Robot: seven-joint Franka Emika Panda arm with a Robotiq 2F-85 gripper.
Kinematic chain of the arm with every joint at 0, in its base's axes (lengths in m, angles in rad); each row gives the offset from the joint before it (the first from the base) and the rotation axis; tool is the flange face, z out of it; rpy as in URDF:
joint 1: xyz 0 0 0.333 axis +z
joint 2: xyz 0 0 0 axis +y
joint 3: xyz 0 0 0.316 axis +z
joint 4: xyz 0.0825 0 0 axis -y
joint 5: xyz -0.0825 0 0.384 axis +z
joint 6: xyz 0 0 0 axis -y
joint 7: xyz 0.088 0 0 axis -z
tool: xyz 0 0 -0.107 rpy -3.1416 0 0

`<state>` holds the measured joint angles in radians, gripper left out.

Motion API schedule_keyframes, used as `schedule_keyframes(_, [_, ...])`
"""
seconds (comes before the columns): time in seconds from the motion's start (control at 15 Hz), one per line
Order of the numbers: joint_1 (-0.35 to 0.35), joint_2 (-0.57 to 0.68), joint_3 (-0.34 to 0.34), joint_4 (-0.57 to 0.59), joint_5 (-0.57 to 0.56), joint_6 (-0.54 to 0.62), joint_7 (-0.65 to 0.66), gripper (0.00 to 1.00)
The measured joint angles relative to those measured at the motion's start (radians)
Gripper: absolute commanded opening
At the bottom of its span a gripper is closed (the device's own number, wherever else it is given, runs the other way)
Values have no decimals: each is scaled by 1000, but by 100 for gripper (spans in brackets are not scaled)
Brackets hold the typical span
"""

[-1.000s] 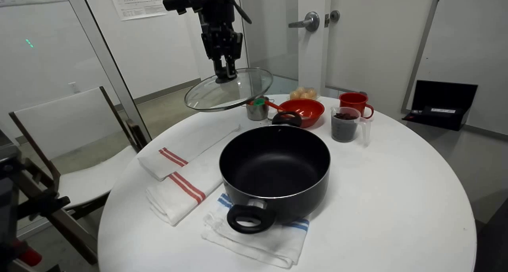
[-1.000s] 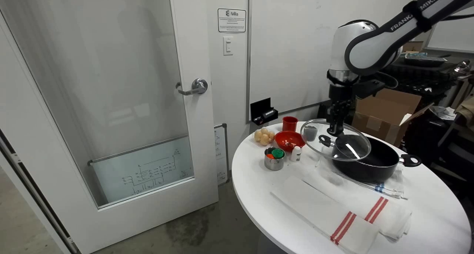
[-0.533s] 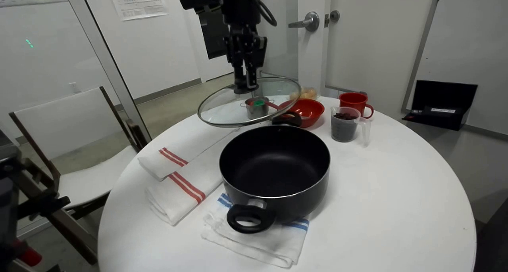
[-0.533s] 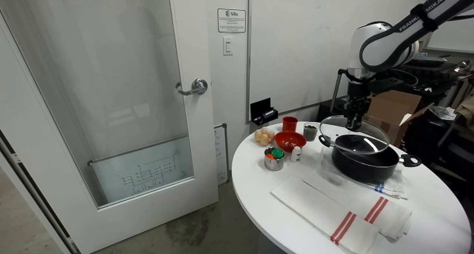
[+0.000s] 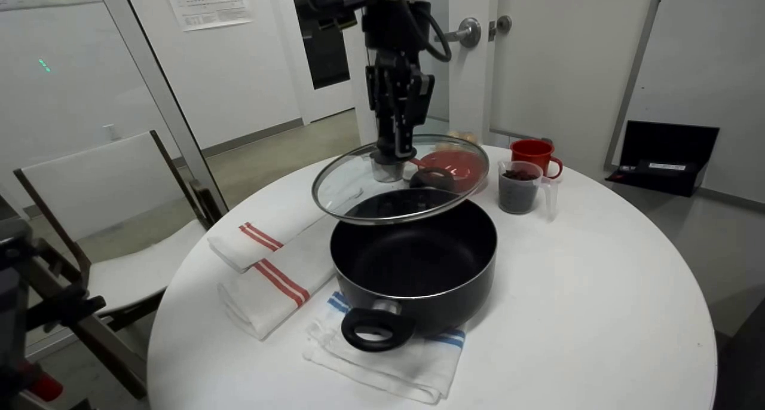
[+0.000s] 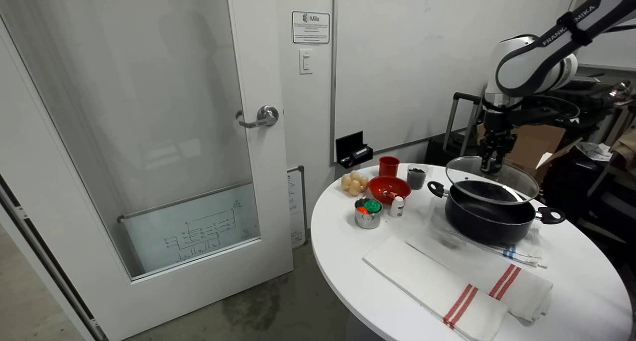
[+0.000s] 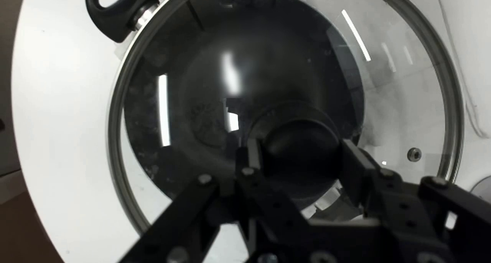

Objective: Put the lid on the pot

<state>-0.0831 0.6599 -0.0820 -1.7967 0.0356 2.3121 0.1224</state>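
My black gripper (image 5: pixel 396 149) pinches round black knob (image 7: pixel 302 155) | round clear glass lid (image 5: pixel 399 186) beneath gripper: likely slick, fragile | I'd hold knob only

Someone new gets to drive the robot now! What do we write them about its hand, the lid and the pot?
Hand: closed on the black knob of the lid.
Lid: held above the pot, slightly tilted, seemingly off-centre.
Pot: open, standing on the blue-striped towel.
Done: lid gripped and up over the pot.
Left: probably line it up, lower it, let go.
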Motion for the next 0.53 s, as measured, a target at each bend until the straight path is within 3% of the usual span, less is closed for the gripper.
schedule_keyframes(0.53, [-37, 52, -2, 1, 51, 37, 18, 25])
